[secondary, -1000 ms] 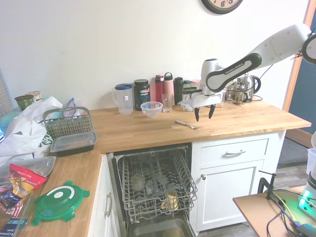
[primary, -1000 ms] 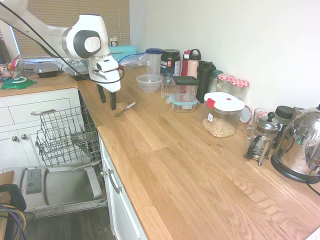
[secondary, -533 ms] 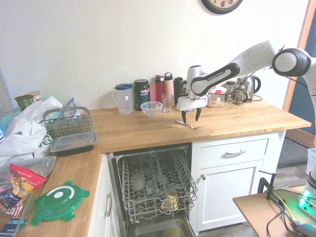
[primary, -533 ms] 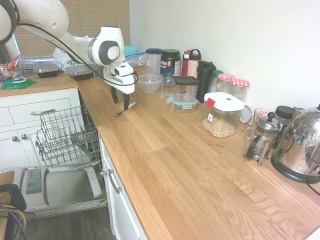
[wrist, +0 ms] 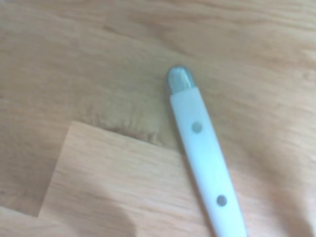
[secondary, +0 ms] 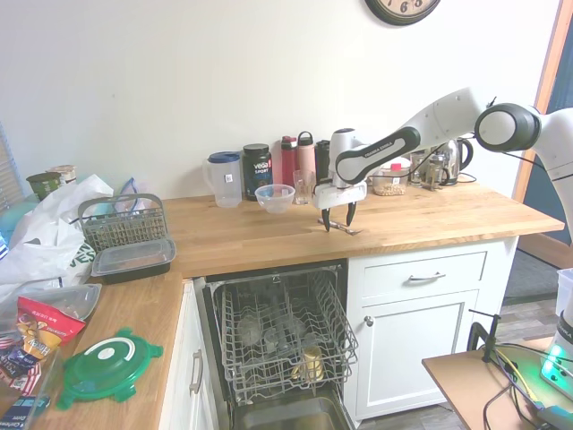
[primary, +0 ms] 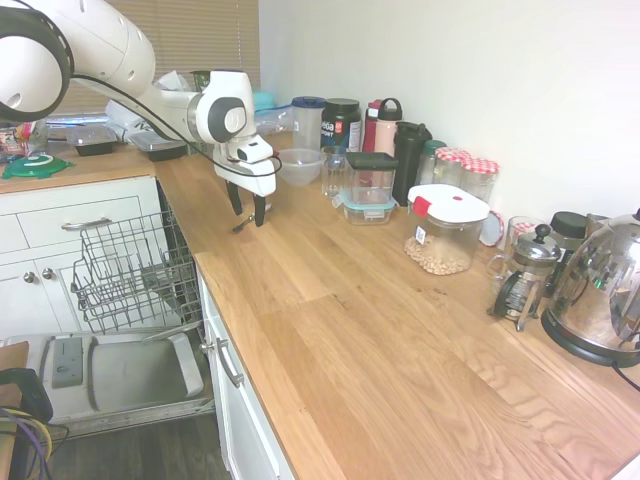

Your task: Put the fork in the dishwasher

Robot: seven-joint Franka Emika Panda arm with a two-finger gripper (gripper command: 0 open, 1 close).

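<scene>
One fork [secondary: 340,227] lies flat on the wooden tabletop [secondary: 421,219], its long axis slanting across the boards, pale riveted handle [wrist: 205,158] ending in a grey cap; the claw [secondary: 337,222], fingers apart, straddles it above the open dishwasher [secondary: 277,349].

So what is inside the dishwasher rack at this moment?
The dishwasher rack holds a few glasses and a yellowish cup near the front. The fork lies on the countertop under the open gripper. Deeper parts stay hidden.

Opposed wide views; close wrist view
</scene>
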